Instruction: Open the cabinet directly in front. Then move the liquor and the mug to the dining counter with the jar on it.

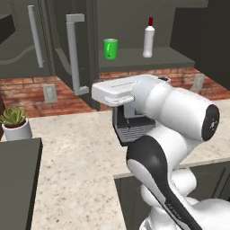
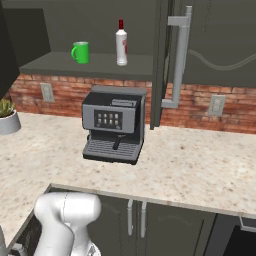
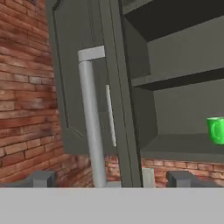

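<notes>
The cabinet [image 1: 148, 58] stands open, both doors swung out. On its lower shelf sit the green mug [image 1: 110, 48] and, to its right, the white liquor [image 1: 148, 38] with a red cap. Both also show from the other side: the mug [image 2: 80, 52] and the liquor [image 2: 121, 44]. My gripper [image 3: 112, 179] is open, its dark fingertips [image 3: 41, 178] spread wide. The left door's grey bar handle [image 3: 89, 118] rises between them, untouched. The mug [image 3: 216, 130] peeks in at the right edge of the hand view. The dining counter and the jar are out of view.
A black coffee machine [image 2: 114, 125] stands on the beige worktop [image 2: 200, 165] below the cabinet, against the red brick wall. A potted succulent [image 1: 14, 121] sits at the left. The right door [image 2: 161, 65] with its handle [image 2: 182, 60] juts out over the worktop.
</notes>
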